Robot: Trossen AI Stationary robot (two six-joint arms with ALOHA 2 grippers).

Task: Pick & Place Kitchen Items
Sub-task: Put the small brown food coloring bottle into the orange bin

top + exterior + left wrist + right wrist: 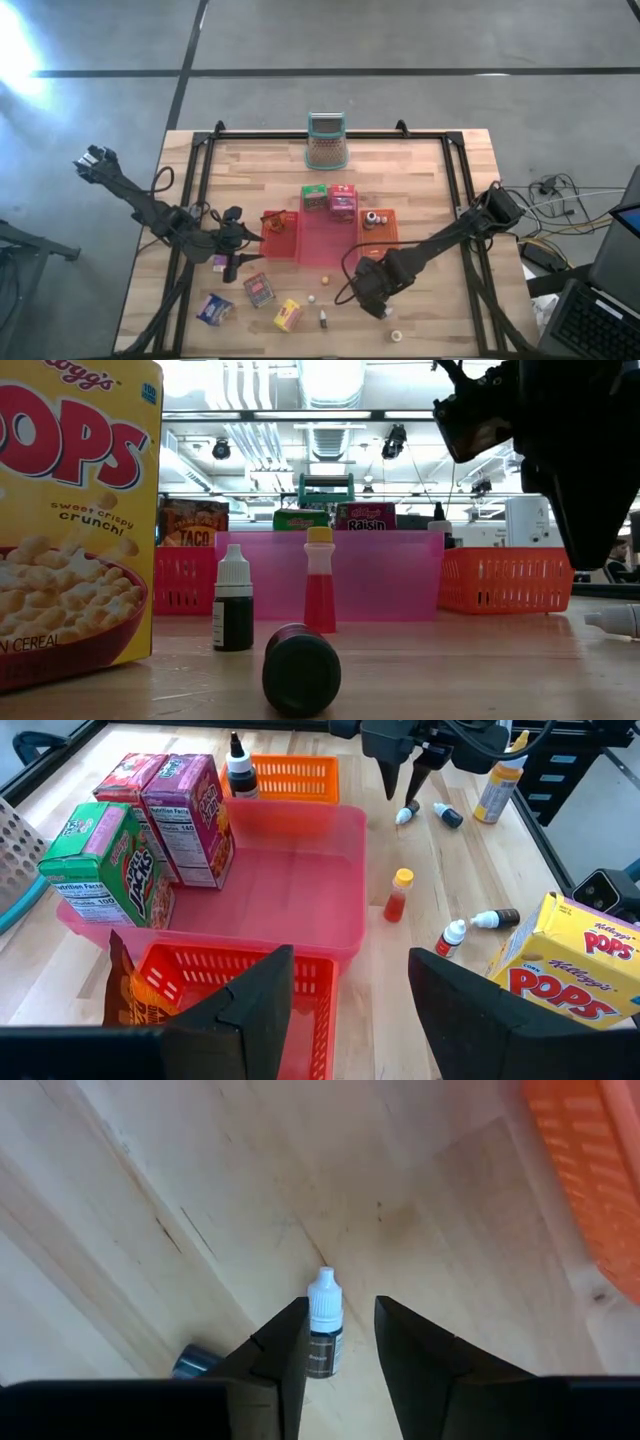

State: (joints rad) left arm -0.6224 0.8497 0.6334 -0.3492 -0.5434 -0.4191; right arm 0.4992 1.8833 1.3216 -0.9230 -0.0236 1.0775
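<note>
A small white-capped dropper bottle lies on the wooden table, between the right gripper's fingers. The jaws stand slightly apart, not clamped on it. An orange tray sits nearby. The left gripper hovers open above the red tray.

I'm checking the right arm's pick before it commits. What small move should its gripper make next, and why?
Probably lower a little and close. In the right wrist view, the right gripper has its fingers open, one on each side of the small white-capped dark bottle lying on the wooden table, with a clear gap only on the right side, so nothing is gripped yet.
</note>
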